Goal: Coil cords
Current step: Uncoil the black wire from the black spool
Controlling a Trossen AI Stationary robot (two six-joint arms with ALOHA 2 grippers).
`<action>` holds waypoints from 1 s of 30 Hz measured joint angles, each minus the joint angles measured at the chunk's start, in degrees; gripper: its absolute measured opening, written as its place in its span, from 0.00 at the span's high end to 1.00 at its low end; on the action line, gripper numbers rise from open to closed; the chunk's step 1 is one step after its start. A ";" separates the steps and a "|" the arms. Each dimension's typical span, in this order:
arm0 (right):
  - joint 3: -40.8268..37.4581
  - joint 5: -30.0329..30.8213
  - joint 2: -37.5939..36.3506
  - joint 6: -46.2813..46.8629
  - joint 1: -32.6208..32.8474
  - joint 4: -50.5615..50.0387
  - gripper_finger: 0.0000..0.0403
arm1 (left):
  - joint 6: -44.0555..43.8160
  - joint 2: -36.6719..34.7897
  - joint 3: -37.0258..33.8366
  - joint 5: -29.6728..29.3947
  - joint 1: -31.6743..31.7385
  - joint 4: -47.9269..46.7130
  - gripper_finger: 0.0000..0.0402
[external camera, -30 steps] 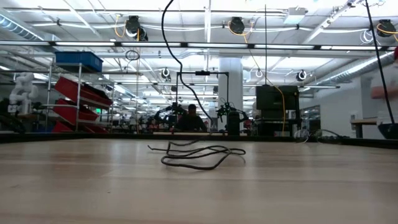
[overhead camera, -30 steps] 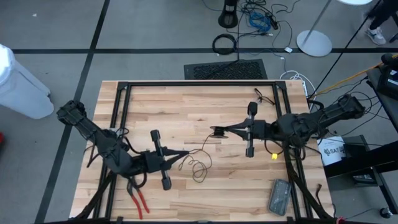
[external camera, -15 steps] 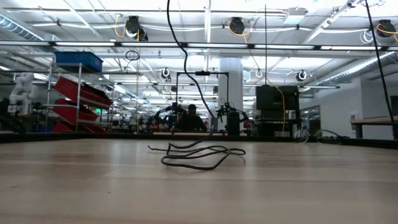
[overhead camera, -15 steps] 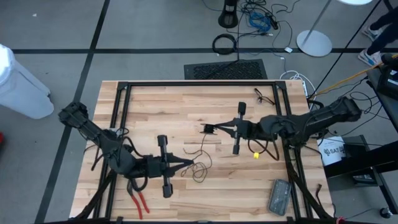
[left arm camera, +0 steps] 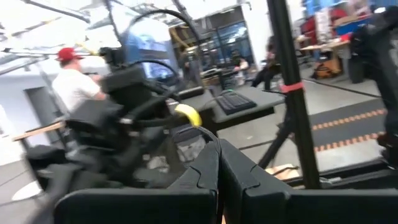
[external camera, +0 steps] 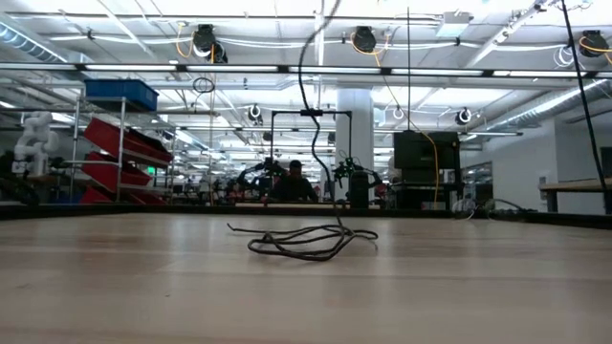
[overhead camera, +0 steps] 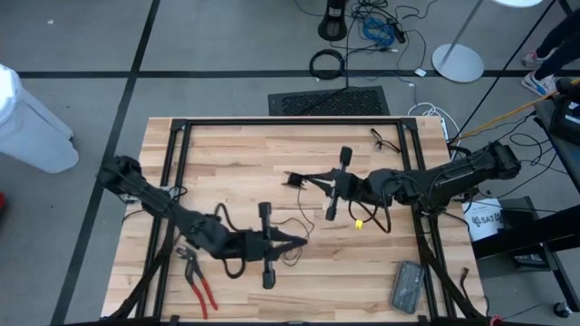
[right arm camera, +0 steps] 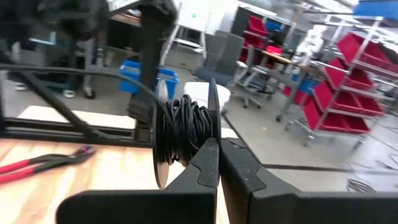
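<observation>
My left gripper [overhead camera: 302, 242] was closed on the cord [overhead camera: 292, 234], near the table's [overhead camera: 227, 154] front. My right gripper [overhead camera: 292, 177] was closed, holding the cord's spool [right arm camera: 183, 127] above mid-table. Loose cord lay between.

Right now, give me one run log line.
right tool: shut, holds cord spool | left tool: shut high above loose cord | pliers: idle

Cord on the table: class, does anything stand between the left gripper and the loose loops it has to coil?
Nothing visible does. The left gripper, fingers shut, is high above the loose loops of the cord on the bare wooden table. The pliers lie to its left, out of the way. The right gripper holds the cord's spool end, well apart.
</observation>
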 joint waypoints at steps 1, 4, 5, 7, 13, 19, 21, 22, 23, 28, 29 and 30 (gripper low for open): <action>0.00 0.57 -0.09 0.00 0.00 -0.07 1.00 | 0.00 0.78 0.00 1.22 0.28 0.35 0.99; 0.00 0.71 -0.73 0.00 0.03 -0.13 1.00 | -0.15 2.87 0.00 3.51 0.90 0.29 0.99; 0.00 0.68 -1.06 0.00 0.11 -0.09 1.00 | -0.18 3.61 0.00 3.61 0.95 0.04 0.99; 0.00 0.66 -1.71 0.07 0.34 -0.06 1.00 | -0.18 5.29 0.00 3.71 1.28 -0.41 0.99; 0.00 0.62 -4.07 0.20 2.13 -0.14 1.00 | 0.07 9.50 0.00 3.76 3.30 -3.20 0.99; 0.00 0.53 -7.30 0.22 4.69 -0.57 1.00 | 0.04 10.19 0.00 3.74 5.67 -12.87 0.99; 0.00 0.55 -8.60 0.22 5.56 -1.10 1.00 | 0.05 10.19 0.00 2.69 5.99 -15.24 0.99; 0.00 0.53 -9.24 0.22 5.99 -1.36 1.00 | 0.07 10.19 0.00 1.85 5.99 -15.77 0.98; 0.00 0.53 -9.89 0.23 6.47 -1.81 1.00 | 0.09 10.19 0.00 0.97 5.97 -16.15 0.98; 0.00 0.57 -13.09 0.26 8.94 -3.42 1.00 | 0.11 9.65 0.00 -0.87 5.93 -21.88 0.94; 0.00 0.57 -13.67 0.26 9.41 -3.90 1.00 | 0.11 9.45 0.00 -0.87 5.93 -22.79 0.93; 0.00 0.57 -14.17 0.34 9.90 -4.28 1.00 | 0.11 9.01 0.00 -0.90 5.89 -24.11 0.92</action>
